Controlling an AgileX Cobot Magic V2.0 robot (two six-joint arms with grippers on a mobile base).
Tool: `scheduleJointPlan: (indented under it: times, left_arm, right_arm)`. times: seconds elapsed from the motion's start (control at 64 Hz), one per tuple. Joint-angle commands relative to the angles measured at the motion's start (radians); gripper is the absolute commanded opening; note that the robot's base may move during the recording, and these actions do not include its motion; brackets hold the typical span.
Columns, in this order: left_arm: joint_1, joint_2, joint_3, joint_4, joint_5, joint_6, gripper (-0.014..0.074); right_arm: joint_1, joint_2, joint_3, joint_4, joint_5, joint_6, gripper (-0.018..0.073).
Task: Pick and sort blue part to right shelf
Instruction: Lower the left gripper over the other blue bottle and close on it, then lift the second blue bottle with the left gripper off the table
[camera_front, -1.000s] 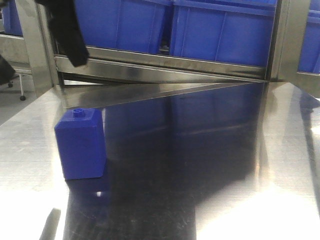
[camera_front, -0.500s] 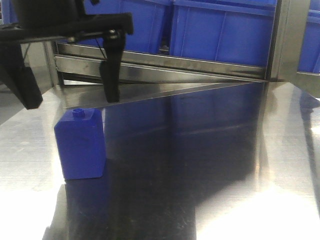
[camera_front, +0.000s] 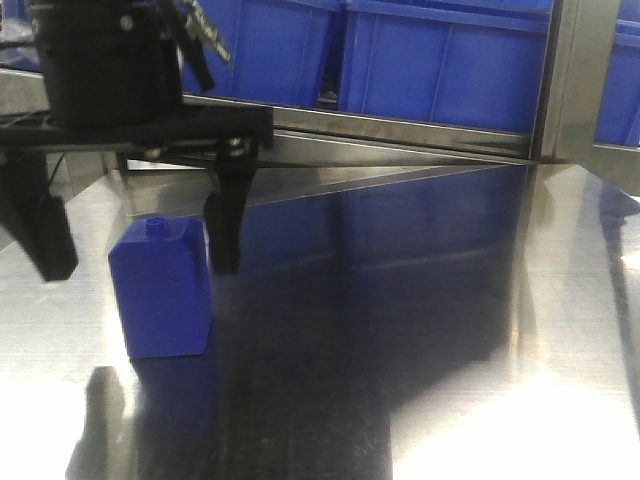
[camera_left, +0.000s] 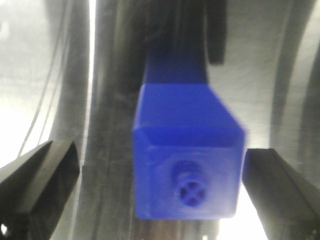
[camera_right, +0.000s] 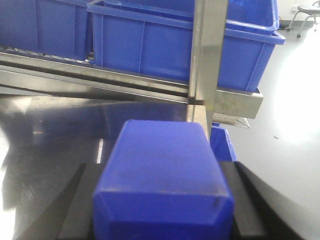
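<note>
Two blue parts (camera_right: 162, 175) — one knobbed blue block (camera_front: 160, 295), one blue block in the right gripper.

A workshop: steel bench (camera_front: 450, 330), racked blue bins (camera_front: 445, 60).

No lettering, label, brand name or number is legible in any of my feeds.

The only mark I can log is in the left wrist view. The solid-blue plastic rectangular block (camera_left: 186, 131) has a small round knob (camera_left: 191, 185) on top, and its end face shows a cross-shaped pattern, like an X inside a circle. It looks moulded rather than printed. The view is blurred, so I can't tell whether it is meant as a sign.
</note>
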Motion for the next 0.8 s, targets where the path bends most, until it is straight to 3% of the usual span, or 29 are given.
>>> scheduleJointPlan:
  times: [0.0, 0.156, 0.781]
  left_arm:
    - [-0.006, -0.041, -0.002, 0.0, 0.002, -0.018, 0.0699]
    - [-0.016, -0.041, 0.004, 0.0, -0.081, -0.018, 0.0699]
    - [-0.016, -0.024, 0.004, 0.0, -0.079, -0.018, 0.0694]
  right_arm:
    - [-0.008, 0.007, -0.03, -0.008, -0.088, -0.005, 0.0414]
    - [-0.008, 0.007, -0.03, -0.008, -0.088, -0.005, 0.0414]
    - [-0.008, 0.007, -0.03, -0.008, -0.088, -0.005, 0.0414]
